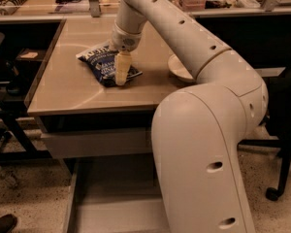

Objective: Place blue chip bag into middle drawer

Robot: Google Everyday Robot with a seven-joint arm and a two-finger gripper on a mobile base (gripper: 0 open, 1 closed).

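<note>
Site type, as I read it from my console: lab or workshop.
- Back bench (pixel 34 6) strewn with cables and small parts.
- Tan worktable (pixel 72 93); open grey middle drawer (pixel 111 212) below it.
- Speckled floor (pixel 24 193).
- Wheeled chair base (pixel 274 193).
- My gripper (pixel 120 80): down on the blue chip bag (pixel 101 64) on the worktable.

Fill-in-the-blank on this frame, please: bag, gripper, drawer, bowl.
1. The crinkly dark-blue chip bag lies on the beige ____.
2. The two-finger gripper points down at the chip ____.
3. The wide grey metal middle drawer, low in view, stands ____.
4. The shallow white bowl is partly hidden by the robot's ____.
Missing: tabletop; bag; open; arm.
</note>
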